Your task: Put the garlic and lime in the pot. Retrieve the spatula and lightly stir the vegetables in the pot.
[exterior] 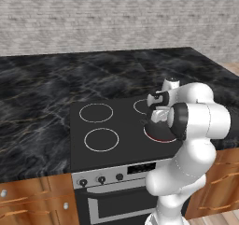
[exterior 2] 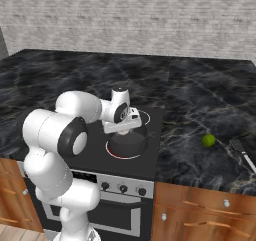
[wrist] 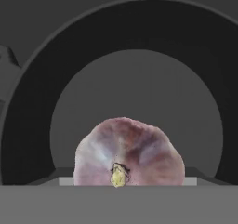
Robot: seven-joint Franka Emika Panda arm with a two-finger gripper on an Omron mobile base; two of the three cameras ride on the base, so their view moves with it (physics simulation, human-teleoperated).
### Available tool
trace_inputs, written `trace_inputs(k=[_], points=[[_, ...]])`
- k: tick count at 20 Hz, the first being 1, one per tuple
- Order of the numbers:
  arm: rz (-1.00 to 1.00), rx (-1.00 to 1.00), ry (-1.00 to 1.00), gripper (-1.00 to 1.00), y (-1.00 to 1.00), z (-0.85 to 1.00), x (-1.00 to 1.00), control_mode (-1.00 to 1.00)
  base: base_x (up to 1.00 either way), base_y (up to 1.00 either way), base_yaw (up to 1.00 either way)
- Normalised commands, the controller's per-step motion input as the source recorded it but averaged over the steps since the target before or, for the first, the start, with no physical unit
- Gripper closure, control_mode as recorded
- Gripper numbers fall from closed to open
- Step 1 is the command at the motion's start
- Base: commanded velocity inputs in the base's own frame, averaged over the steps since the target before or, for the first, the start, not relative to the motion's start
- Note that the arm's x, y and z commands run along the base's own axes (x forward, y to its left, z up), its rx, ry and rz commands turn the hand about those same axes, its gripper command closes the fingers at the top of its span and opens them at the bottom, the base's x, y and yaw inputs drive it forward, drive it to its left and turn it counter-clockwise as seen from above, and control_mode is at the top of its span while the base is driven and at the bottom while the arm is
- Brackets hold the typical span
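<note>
The gripper hangs just over the pot at centre frame on the stove, with the garlic between its jaws above the pot's floor; it looks gripped, though the fingertips are hidden. The next move is release. The lime waits at right, near the spatula; nothing blocks the way.
</note>
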Motion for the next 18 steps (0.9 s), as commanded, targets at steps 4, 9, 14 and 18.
trace_inputs(k=[4, 9, 14, 18], points=[[-0.03, 0.0, 0.0, 1.0, -0.05, -0.2, 0.0, -1.0, 0.0, 0.0, 0.0], [-0.02, 0.0, 0.01, -1.0, -0.01, -0.08, 0.0, -1.0, 0.0, 0.0, 0.0], [0.0, 0.0, 0.0, -1.0, 0.0, 0.0, 0.0, -1.0, 0.0, 0.0, 0.0], [0.0, 0.0, 0.0, -1.0, -0.04, 0.17, -0.01, -1.0, 0.0, 0.0, 0.0]])
